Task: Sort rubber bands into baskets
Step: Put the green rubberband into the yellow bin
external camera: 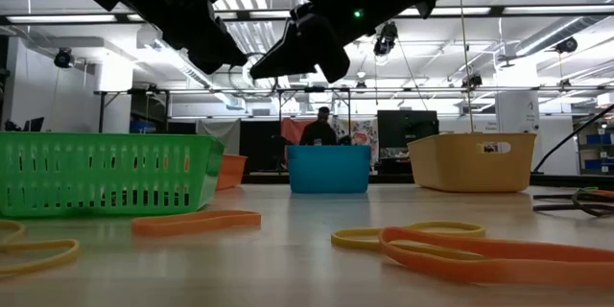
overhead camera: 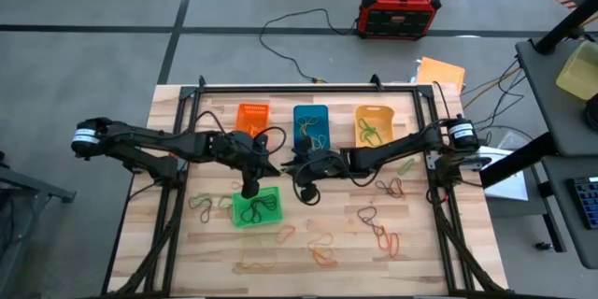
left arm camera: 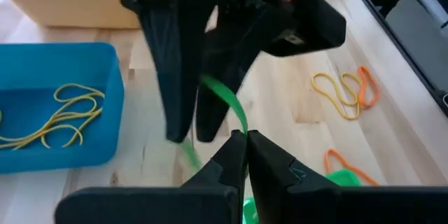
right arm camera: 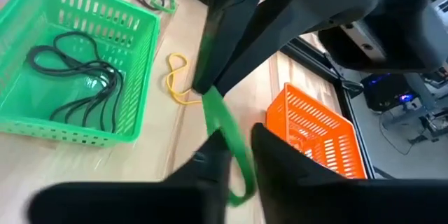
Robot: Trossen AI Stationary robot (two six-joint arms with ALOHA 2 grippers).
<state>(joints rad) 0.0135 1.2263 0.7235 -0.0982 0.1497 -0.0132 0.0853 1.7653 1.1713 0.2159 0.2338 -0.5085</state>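
Left pincer (left arm camera: 241,143) clamps a green band (left arm camera: 225,101) beside the green basket's (right arm camera: 136,77) rim; right pincer (right arm camera: 241,147) narrowly straddles it.

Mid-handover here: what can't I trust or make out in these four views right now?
- Right gripper: motion blur in the right wrist view hides whether it has closed on the green band.
- High view: both arms cover all but a sliver of the band between the grippers.
- Low view: the green basket wall hides its contents.
- Left wrist view: the left gripper is shut on the band, whose lower end is blurred.
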